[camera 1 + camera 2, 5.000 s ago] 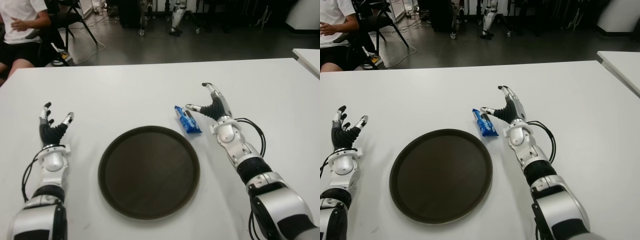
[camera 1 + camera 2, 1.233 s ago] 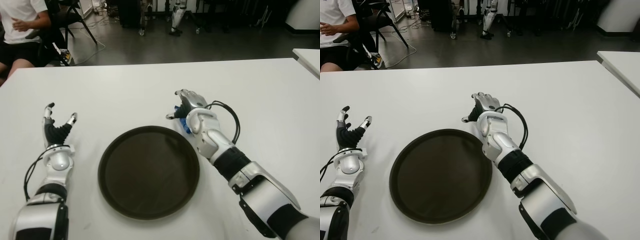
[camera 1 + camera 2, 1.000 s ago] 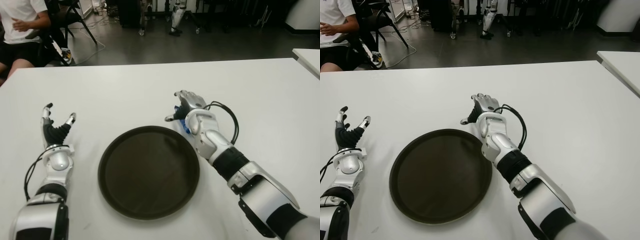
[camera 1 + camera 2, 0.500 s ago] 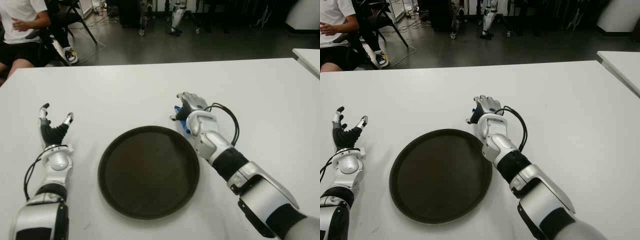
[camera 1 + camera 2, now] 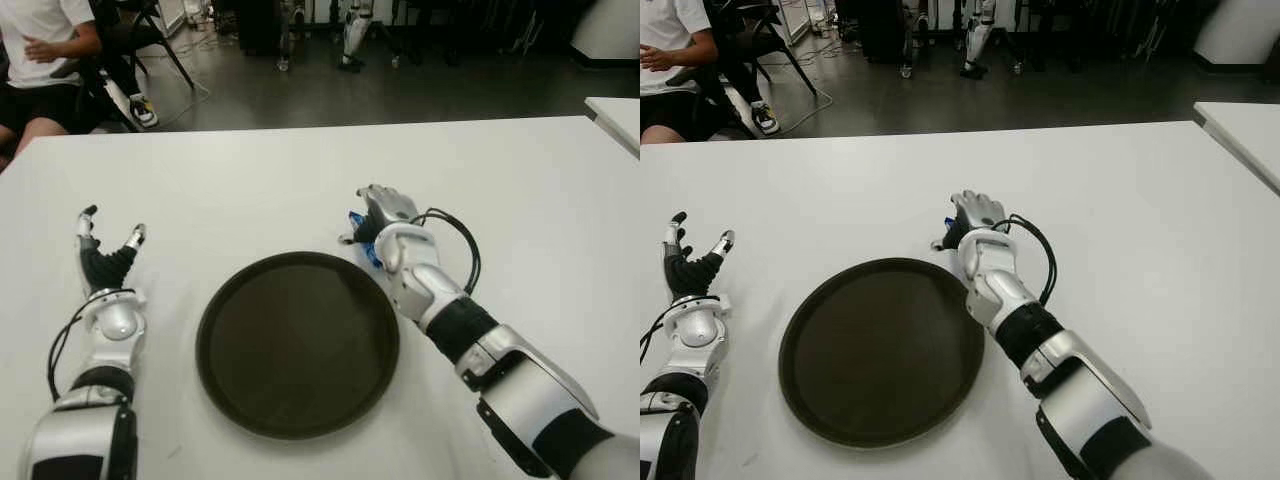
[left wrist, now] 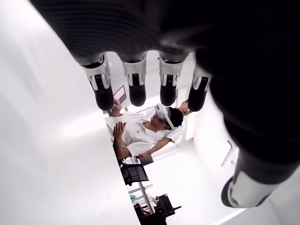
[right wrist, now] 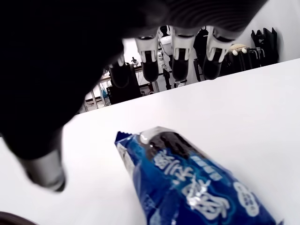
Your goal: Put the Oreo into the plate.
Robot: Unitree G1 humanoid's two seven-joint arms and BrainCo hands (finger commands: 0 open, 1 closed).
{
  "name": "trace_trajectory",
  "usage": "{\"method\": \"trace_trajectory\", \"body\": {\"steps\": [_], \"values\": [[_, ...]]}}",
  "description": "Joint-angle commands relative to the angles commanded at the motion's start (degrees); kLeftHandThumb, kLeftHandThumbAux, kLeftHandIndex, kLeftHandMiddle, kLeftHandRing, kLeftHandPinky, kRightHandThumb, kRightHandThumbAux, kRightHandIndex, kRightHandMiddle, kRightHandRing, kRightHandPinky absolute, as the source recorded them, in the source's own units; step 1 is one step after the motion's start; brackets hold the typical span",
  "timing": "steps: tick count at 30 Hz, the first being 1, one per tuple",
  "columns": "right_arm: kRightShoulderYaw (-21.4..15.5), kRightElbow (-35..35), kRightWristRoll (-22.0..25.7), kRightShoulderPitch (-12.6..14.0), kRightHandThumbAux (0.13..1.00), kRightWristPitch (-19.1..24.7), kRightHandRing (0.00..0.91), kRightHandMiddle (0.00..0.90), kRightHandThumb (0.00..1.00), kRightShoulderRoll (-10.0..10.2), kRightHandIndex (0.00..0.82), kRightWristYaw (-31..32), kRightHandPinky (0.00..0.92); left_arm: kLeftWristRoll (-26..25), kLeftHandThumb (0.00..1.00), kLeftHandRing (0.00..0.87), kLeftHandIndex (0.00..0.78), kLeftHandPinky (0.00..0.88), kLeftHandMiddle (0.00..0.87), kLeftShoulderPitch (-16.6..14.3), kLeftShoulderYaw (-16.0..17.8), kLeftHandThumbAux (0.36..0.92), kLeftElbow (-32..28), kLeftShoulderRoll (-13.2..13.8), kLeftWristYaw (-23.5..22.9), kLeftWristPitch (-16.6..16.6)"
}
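Observation:
The Oreo is a blue packet (image 7: pixel 197 187) lying flat on the white table (image 5: pixel 250 190), just past the upper right rim of the round dark plate (image 5: pixel 298 345). My right hand (image 5: pixel 374 208) hovers palm down over it and hides most of it in the eye views; only a blue end (image 5: pixel 372 254) shows. In the right wrist view its fingers (image 7: pixel 179 63) are spread above the packet with the thumb off to the side, and nothing is closed on it. The plate holds nothing. My left hand (image 5: pixel 104 250) shows left of the plate, fingers spread upward.
A seated person (image 5: pixel 45 50) and chairs are beyond the table's far left corner. A second white table (image 5: pixel 615 112) stands at the right. A black cable (image 5: pixel 462 250) loops off my right forearm.
Five seconds ago my right hand stood beside the packet on its right; it has since turned over on top of it. In the last second it edged slightly right. The left hand barely moved.

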Motion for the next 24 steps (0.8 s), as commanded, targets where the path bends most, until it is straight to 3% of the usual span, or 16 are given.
{"method": "trace_trajectory", "body": {"steps": [8, 16, 24], "values": [[-0.49, -0.75, -0.25, 0.85, 0.639, 1.03, 0.000, 0.000, 0.056, -0.25, 0.159, -1.10, 0.000, 0.85, 0.000, 0.000, 0.015, 0.000, 0.008, -0.10, -0.78, 0.688, 0.14, 0.36, 0.54, 0.33], [-0.34, -1.36, -0.94, 1.35, 0.645, 2.96, 0.000, 0.000, 0.096, -0.24, 0.105, -1.67, 0.000, 0.55, 0.000, 0.000, 0.013, 0.000, 0.004, -0.19, -0.61, 0.666, 0.16, 0.34, 0.11, 0.23], [1.33, -1.85, -1.94, 1.67, 0.638, 4.67, 0.000, 0.000, 0.111, -1.07, 0.040, 0.14, 0.000, -0.14, 0.000, 0.003, 0.015, 0.006, 0.006, -0.21, -0.09, 0.698, 0.15, 0.17, -0.61, 0.32]]}}
